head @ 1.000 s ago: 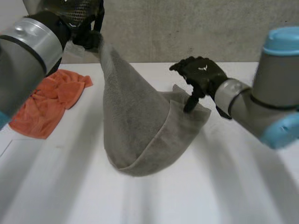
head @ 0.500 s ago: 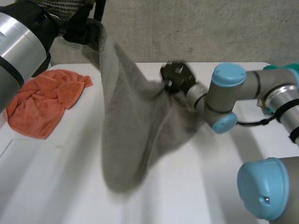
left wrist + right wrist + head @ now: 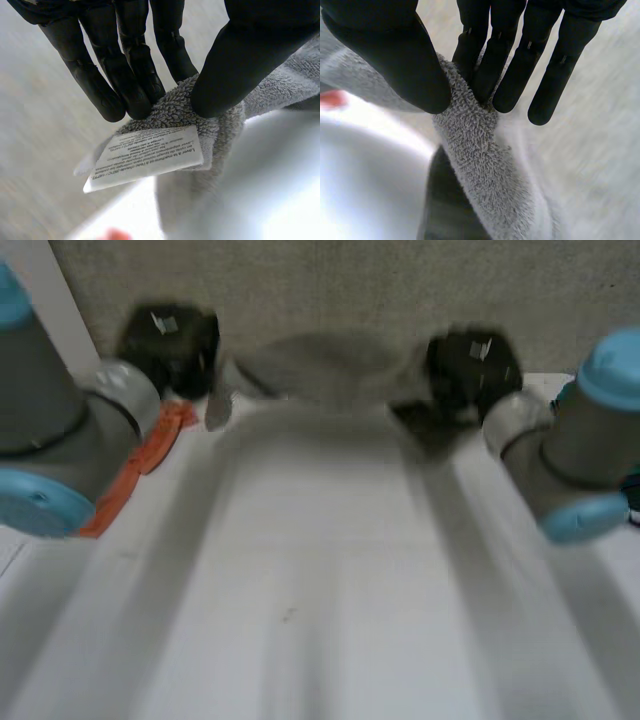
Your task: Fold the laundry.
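Two hands, the left hand (image 3: 168,343) and the right hand (image 3: 472,362), are holding a grey towel (image 3: 320,365) up between them over the far end of the white table (image 3: 330,580). The towel is running as a short, sagging band from one hand to the other, and whether its lower edge is touching the table cannot be told. The left arm (image 3: 60,440) and the right arm (image 3: 580,450) are reaching in along the two sides of the table. In the left wrist view the left hand's fingers (image 3: 132,75) and thumb are clamping a corner of the towel between them, while a white label (image 3: 150,157) is sticking out of the pile just beyond the fingertips, its print too small to read. In the right wrist view the right hand's thumb is pressing a thick, bunched edge of the towel against its fingers (image 3: 490,65), and the rest of the towel is dropping away past the fingertips. An orange cloth (image 3: 140,460) is lying on the table just beside the left hand, partly hidden by the left arm and well apart from the right hand
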`<state>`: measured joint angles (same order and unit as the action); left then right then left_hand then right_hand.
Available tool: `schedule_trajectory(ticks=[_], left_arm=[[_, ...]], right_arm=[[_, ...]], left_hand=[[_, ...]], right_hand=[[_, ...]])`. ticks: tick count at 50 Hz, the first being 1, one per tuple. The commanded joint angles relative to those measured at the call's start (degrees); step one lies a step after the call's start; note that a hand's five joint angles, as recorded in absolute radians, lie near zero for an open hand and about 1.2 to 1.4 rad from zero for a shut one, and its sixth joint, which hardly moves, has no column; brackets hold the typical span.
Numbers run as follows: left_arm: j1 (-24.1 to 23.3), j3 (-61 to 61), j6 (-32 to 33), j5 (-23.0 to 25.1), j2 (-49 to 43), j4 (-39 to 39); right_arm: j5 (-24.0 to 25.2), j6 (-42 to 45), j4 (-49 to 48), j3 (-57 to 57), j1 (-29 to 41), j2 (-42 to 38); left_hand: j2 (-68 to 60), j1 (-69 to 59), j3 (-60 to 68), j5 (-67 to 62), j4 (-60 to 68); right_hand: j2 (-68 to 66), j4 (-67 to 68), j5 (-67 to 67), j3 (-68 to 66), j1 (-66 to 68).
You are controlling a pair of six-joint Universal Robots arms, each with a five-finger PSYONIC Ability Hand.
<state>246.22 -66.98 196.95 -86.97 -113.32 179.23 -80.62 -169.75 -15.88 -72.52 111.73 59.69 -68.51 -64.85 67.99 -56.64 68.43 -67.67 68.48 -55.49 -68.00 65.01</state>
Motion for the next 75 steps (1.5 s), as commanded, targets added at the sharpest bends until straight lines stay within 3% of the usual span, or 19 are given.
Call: schedule_trajectory(ticks=[1, 5, 6, 8, 10, 11, 17, 21, 26, 31, 41, 50, 53, 55, 60, 66, 69, 75], left_arm=[[0.0, -7.0, 3.1, 0.9, -8.9, -0.8], [0.6, -8.3, 6.5, 0.4, -13.6, -1.7], [0.7, -8.3, 7.5, 0.0, -13.9, -2.6], [0.8, -8.0, 7.9, -0.5, -13.6, -3.8], [1.0, -7.6, 7.8, -1.0, -11.9, -5.8], [1.0, -7.6, 7.6, -1.1, -11.1, -6.2], [1.7, -7.4, 4.0, -1.1, -3.8, -7.8], [2.9, -6.9, 1.6, -1.0, -1.3, -7.9], [5.7, -3.9, 0.3, -1.0, -1.7, -9.2], [7.7, 1.1, -0.7, -0.7, -5.8, -15.7], [8.2, 14.1, -3.4, 0.5, -18.3, -31.8], [7.5, 14.4, -6.1, 3.8, -20.6, -37.7], [6.8, 14.0, -5.8, 4.5, -20.8, -38.5], [6.1, 14.2, -5.3, 4.1, -21.1, -38.6], [4.4, 16.3, -3.2, 0.9, -23.0, -37.5], [2.0, 28.5, 0.5, -6.3, -25.8, -33.7], [1.4, 38.8, -0.4, -12.0, -24.7, -24.1], [1.3, 41.4, -2.8, -13.3, -18.7, -4.1]], right_arm=[[0.6, 5.0, -2.5, -13.9, 1.7, -2.2], [-0.9, 8.5, -2.2, -15.0, 2.1, -4.4], [-1.8, 9.4, -1.3, -14.8, 2.0, -4.4], [-2.5, 10.1, 0.1, -14.6, 2.0, -4.1], [-3.2, 10.2, 2.2, -13.5, 1.7, -2.8], [-3.3, 10.5, 2.8, -13.2, 1.6, -2.1], [-3.2, 13.8, 9.4, -8.0, 0.0, 1.7], [-1.7, 19.9, 16.9, -2.6, -1.8, 1.0], [2.0, 29.3, 26.4, 5.5, -3.8, -3.2], [4.5, 35.6, 33.5, 14.2, -5.3, -8.3], [13.3, 34.6, 33.6, 25.0, -6.0, -18.5], [17.2, 31.7, 34.4, 29.0, -5.8, -24.3], [16.6, 31.3, 34.4, 29.1, -5.8, -25.1], [15.9, 31.3, 34.1, 29.3, -5.7, -25.6], [14.2, 29.9, 32.9, 29.8, -5.5, -25.2], [11.3, 24.7, 21.0, 31.6, -4.4, -22.9], [5.3, 21.5, 6.7, 31.6, -3.3, -19.8], [-7.1, 19.6, -15.6, 27.3, -1.5, -13.5]], left_hand=[[-11.5, -15.2, 12.0, -13.4, 11.6], [-11.5, -15.2, 12.0, -13.4, 11.6], [-8.0, -11.7, 8.5, -9.9, 8.1], [7.1, 3.4, -6.6, 5.2, -7.0], [38.6, 34.9, -38.1, 36.7, -38.5], [42.4, 38.8, -41.9, 40.6, -42.4], [57.1, 53.4, -56.6, 55.2, -57.0], [58.5, 54.8, -58.0, 56.6, -58.4], [58.5, 54.8, -58.0, 56.6, -58.4], [58.5, 54.8, -58.0, 56.6, -58.4], [53.1, 49.5, -52.6, 51.2, -53.0], [44.5, 40.8, -44.0, 42.6, -44.4], [42.5, 38.8, -42.0, 40.6, -42.4], [33.6, 30.0, -33.1, 31.7, -33.5], [-11.4, -15.1, 11.9, -13.3, 11.5], [-11.5, -15.2, 12.0, -13.4, 11.6], [-11.5, -15.2, 12.0, -13.4, 11.6], [-11.5, -15.2, 12.0, -13.4, 11.6]], right_hand=[[-12.3, 11.5, -14.5, -12.0, 15.0], [-12.3, 11.5, -14.5, -12.0, 15.0], [2.0, -2.8, -0.2, 2.3, 0.6], [16.1, -16.9, 13.9, 16.4, -13.4], [28.2, -29.0, 26.0, 28.5, -25.5], [31.1, -31.9, 28.9, 31.4, -28.4], [43.0, -43.8, 40.8, 43.3, -40.4], [47.2, -48.0, 45.1, 47.6, -44.6], [47.2, -48.1, 45.1, 47.6, -44.6], [46.4, -47.2, 44.2, 46.7, -43.7], [44.7, -45.5, 42.5, 45.1, -42.1], [36.5, -37.3, 34.3, 36.8, -33.8], [30.3, -31.1, 28.1, 30.6, -27.6], [19.5, -20.3, 17.3, 19.8, -16.9], [-12.3, 11.5, -14.5, -12.0, 15.0], [-12.3, 11.5, -14.5, -12.0, 15.0], [-12.3, 11.5, -14.5, -12.0, 15.0], [-12.3, 11.5, -14.5, -12.0, 15.0]])
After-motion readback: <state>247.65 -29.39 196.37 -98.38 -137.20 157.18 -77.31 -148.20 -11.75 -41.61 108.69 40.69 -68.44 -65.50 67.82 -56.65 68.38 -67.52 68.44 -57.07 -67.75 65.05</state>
